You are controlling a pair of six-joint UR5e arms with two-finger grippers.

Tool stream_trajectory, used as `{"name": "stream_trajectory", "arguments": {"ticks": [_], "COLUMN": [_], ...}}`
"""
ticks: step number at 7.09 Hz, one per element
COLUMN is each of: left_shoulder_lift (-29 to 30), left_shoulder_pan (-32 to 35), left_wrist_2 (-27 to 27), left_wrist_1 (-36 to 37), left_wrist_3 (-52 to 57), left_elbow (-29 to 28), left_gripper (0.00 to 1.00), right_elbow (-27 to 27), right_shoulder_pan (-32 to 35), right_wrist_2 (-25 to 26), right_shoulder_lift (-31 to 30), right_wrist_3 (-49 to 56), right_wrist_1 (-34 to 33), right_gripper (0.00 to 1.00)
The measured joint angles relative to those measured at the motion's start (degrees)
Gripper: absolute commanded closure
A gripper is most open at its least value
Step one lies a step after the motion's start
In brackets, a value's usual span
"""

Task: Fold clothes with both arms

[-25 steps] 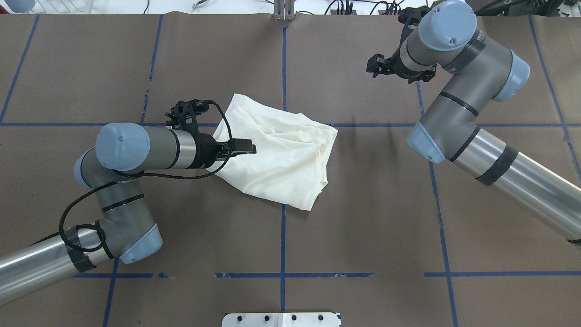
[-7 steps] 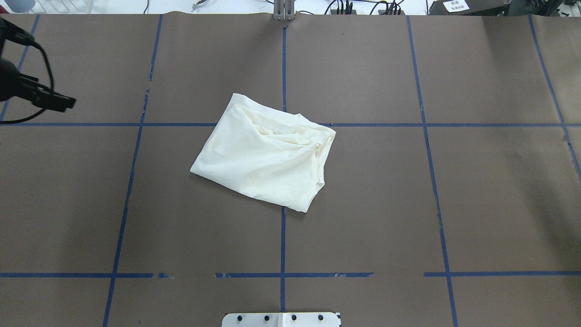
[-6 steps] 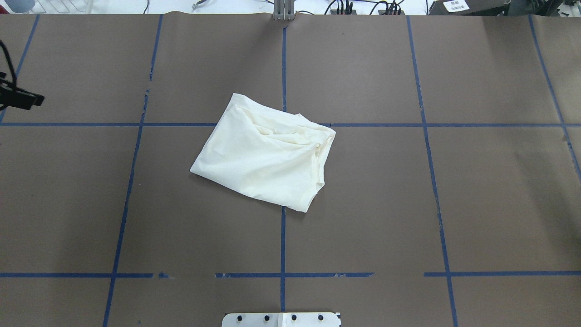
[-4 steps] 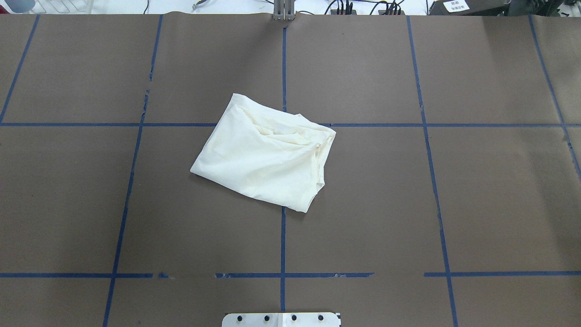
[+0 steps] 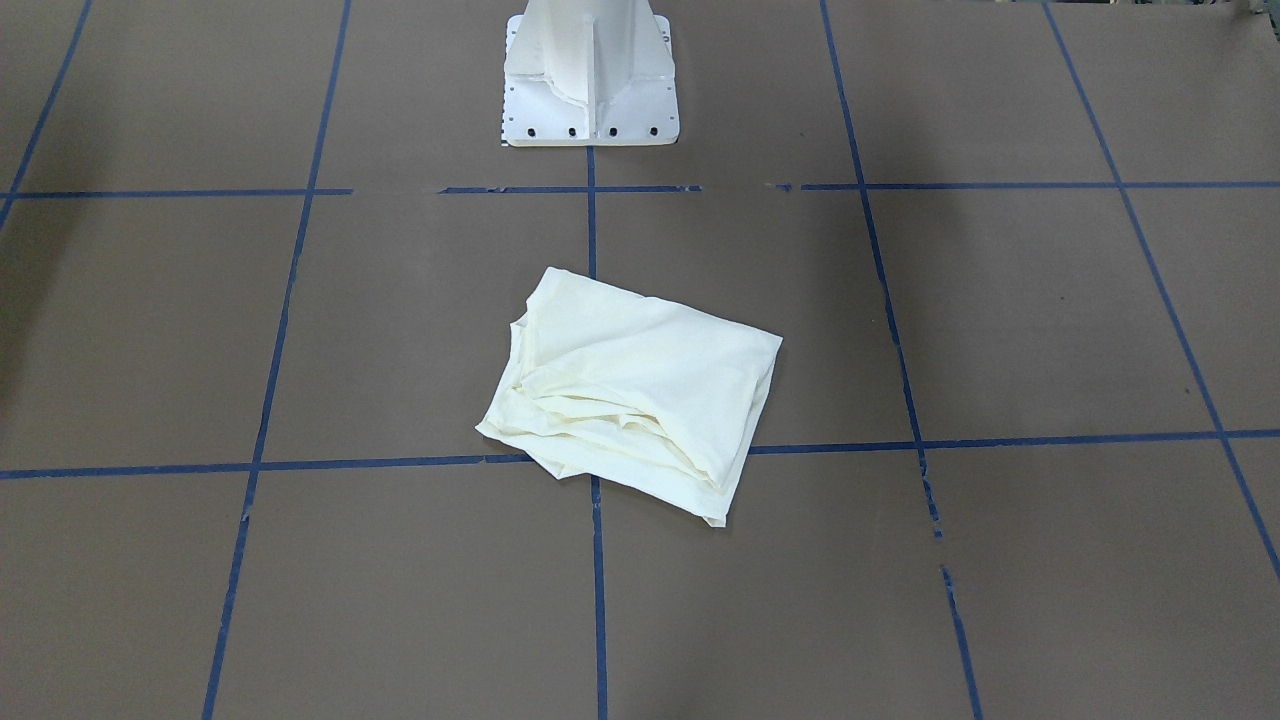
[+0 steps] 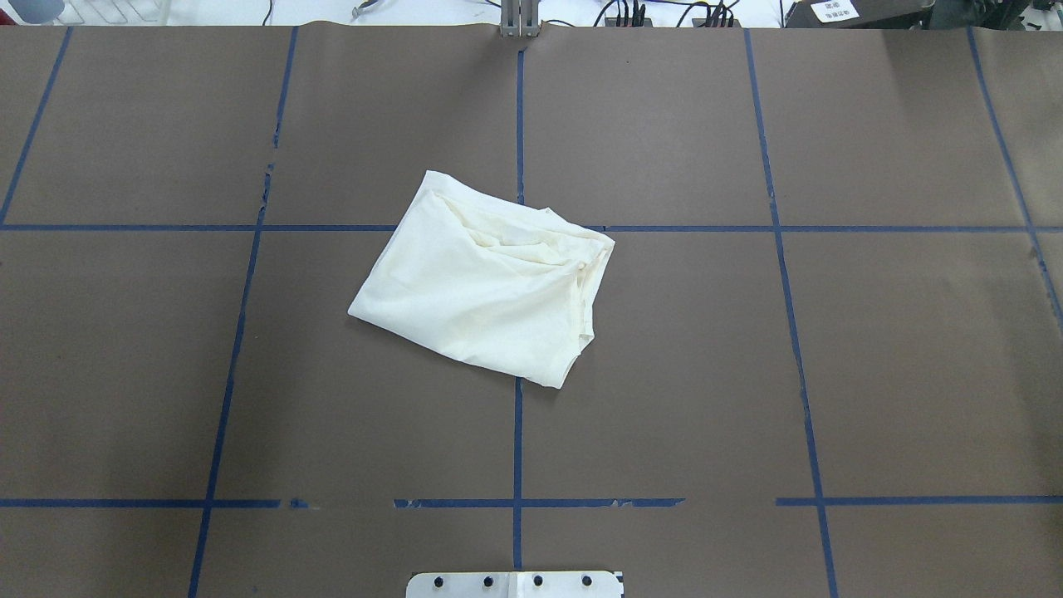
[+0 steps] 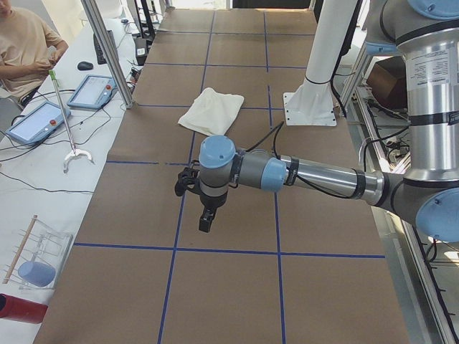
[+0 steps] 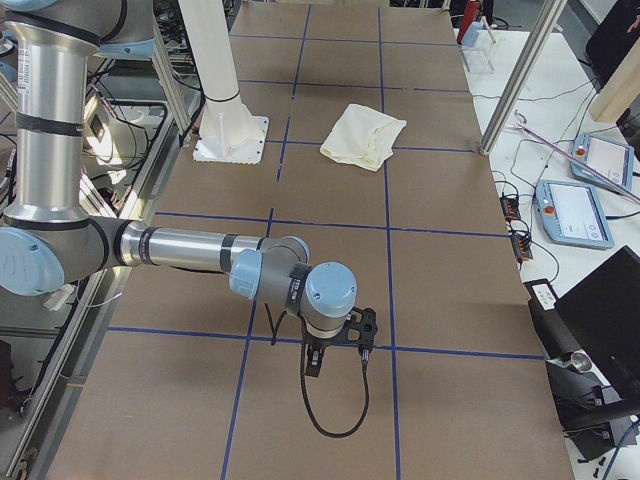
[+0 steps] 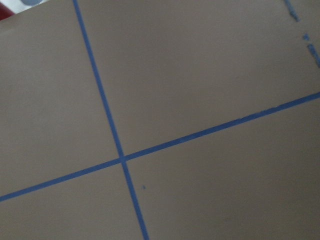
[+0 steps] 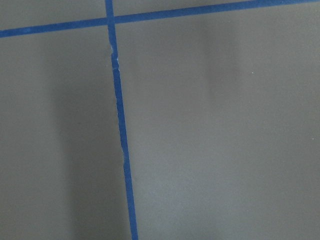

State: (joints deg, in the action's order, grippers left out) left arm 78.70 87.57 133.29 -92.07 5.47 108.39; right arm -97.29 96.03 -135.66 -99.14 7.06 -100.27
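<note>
- Cloth of the task, a cream-white shirt folded into a compact, slightly skewed rectangle, is laid plain side up on the brown paper-covered bench. It is set a little way in front of the white rigid pedestal base, close to that base's centre line.
- Stacked edges are shown on the side turned away from the pedestal base; no print is visible.
- The bundle is touched by nothing. The folding is judged finished or nearly so, which would explain why it is left alone there.
- The silver-grey tubular left arm is held raised, far out to the pedestal base's left. Its wrist is bent down, so the left pincer is aimed at bare paper, well apart from the shirt.
- The right arm is posed likewise on the pedestal base's other side, with the right pincer pointed downward.
- Whether either pincer is released or clenched cannot be told. Nothing is seen held, and only paper and blue tape lines are shown by both wrist cameras.
</note>
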Motion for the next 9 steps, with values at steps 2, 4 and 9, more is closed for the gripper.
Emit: {"name": "stream_trajectory", "arguments": {"ticks": [2, 4, 9], "left_shoulder_lift": [-5.0, -5.9, -4.8], "left_shoulder_pan": [0.9, 2.0, 2.2], "left_wrist_2": [2.2, 2.4, 1.7], "left_wrist_1": [-0.6, -0.8, -0.6], "left_wrist_3": [0.6, 0.5, 0.0], "left_elbow": [-0.6, -0.8, -0.1], "left_gripper": [0.00, 0.00, 0.00], "right_elbow": [-2.1, -4.0, -5.1], "right_shoulder_pan": [-0.4, -1.8, -2.5], "right_wrist_2": [1.4, 1.9, 1.7], "right_shoulder_lift": [-0.5, -0.4, -0.5], "right_wrist_3": [0.0, -0.1, 0.0], "right_wrist_1": [0.7, 0.6, 1.1], "right_gripper": [0.00, 0.00, 0.00]}}
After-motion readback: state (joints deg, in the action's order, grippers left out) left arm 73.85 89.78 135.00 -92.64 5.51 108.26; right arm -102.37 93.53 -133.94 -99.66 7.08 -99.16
